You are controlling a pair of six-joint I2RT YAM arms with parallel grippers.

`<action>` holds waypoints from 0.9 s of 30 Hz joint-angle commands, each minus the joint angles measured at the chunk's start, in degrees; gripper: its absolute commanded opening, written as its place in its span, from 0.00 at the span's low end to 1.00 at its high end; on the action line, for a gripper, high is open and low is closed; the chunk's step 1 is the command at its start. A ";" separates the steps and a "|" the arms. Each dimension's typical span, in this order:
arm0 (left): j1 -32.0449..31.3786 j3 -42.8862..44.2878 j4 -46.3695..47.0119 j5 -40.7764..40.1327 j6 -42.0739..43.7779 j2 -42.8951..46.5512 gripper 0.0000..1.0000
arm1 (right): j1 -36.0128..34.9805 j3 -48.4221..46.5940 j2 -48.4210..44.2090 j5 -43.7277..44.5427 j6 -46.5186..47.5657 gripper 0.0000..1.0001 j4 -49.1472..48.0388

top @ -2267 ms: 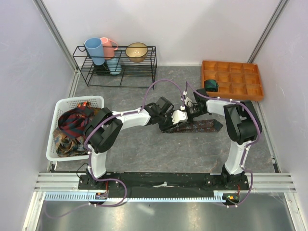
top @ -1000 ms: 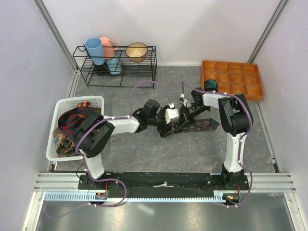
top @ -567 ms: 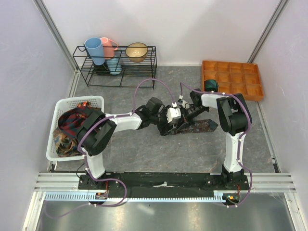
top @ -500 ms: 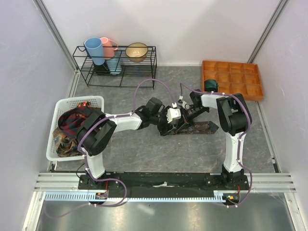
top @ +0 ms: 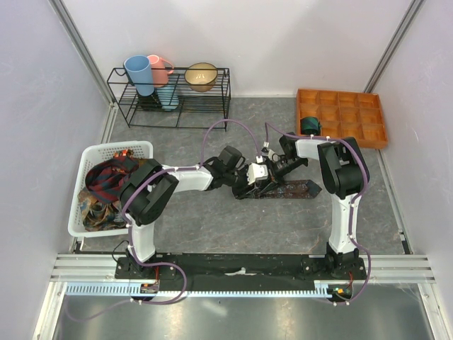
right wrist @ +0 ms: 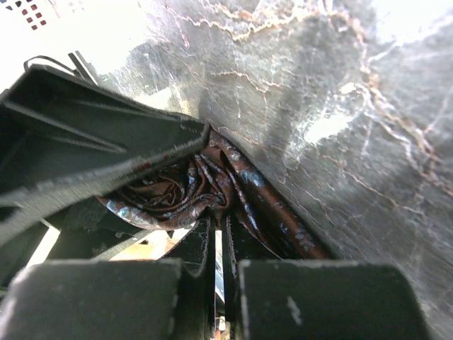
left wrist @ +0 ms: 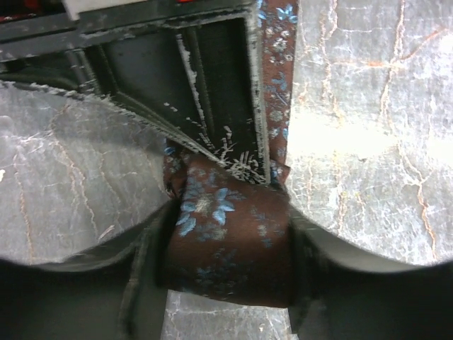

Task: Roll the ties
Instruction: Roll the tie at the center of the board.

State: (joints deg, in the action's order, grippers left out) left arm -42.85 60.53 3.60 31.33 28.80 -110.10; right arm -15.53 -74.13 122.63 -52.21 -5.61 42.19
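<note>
The tie [left wrist: 226, 244]: soft brown cloth, slight sheen. My fingers [right wrist: 318, 297]: matt black plastic, grainy. Table [left wrist: 368, 142]: smooth, marbled.

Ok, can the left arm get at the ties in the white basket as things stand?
Probably, once free: the left gripper straddles the rolled end of the brown tie, but the basket is open-topped with nothing over its ties.

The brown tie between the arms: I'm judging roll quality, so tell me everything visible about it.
The brown tie is soft, silky-looking cloth, dark maroon-brown with small blue flowers. One end is wound into a loose roll; the rest lies flat on the grey marbled table, pointed tip toward the right arm's side. The left tool straddles the roll, a finger on each side; the shut right tool lies against its folds.
</note>
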 commanded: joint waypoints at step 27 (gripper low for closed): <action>-0.22 7.06 -17.13 -3.82 5.13 -2.92 0.13 | -0.73 5.05 -8.46 2.79 -7.05 0.55 -14.16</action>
State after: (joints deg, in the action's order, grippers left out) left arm -43.13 66.92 -9.39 29.93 32.27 -111.04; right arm -15.59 -69.04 112.12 -52.40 -9.54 32.62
